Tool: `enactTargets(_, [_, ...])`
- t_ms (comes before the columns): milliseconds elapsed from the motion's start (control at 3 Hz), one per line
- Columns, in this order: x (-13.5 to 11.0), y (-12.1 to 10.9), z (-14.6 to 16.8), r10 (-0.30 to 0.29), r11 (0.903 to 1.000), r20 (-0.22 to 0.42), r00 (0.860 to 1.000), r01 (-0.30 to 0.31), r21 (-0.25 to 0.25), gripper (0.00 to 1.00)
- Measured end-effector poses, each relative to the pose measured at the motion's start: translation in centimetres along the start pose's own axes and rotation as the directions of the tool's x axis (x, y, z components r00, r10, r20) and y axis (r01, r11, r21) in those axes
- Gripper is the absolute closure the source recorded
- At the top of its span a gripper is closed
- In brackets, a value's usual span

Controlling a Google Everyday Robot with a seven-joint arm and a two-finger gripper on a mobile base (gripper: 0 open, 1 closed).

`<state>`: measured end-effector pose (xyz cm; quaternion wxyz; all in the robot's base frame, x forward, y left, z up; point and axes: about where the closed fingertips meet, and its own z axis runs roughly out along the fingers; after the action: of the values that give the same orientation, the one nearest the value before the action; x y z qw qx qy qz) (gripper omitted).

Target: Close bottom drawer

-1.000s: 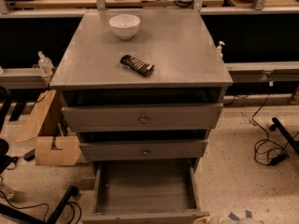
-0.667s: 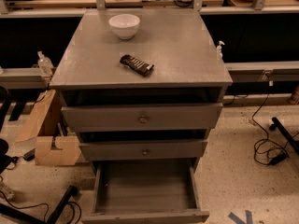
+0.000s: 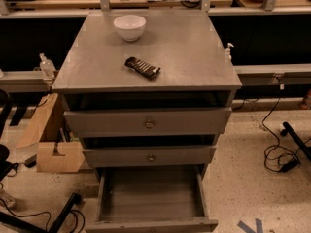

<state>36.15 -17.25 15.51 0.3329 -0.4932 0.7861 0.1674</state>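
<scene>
Camera view: bottom drawer (image 3: 151, 198) stays open; jaws out of view.

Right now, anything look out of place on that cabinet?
Bottom drawer stands pulled far out; top drawer and middle drawer sit nearly in. Dark bar lies askew on the cabinet top near a white bowl. Gripper not in view.

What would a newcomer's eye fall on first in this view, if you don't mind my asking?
The bottom drawer stands pulled far out at the foot of the grey cabinet. On its top, a white bowl sits near the back and a dark snack bar lies near the middle. The gripper is not in view.
</scene>
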Motion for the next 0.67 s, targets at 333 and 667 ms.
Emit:
enactTargets(333, [0.7,-1.9,2.8,0.007,0.9999,0.054,0.999,-0.008,0.014,1.00])
enactTargets(667, [0.2,-4.4,4.6,-0.014,0.9994,0.090,0.996,0.011,0.032,1.00])
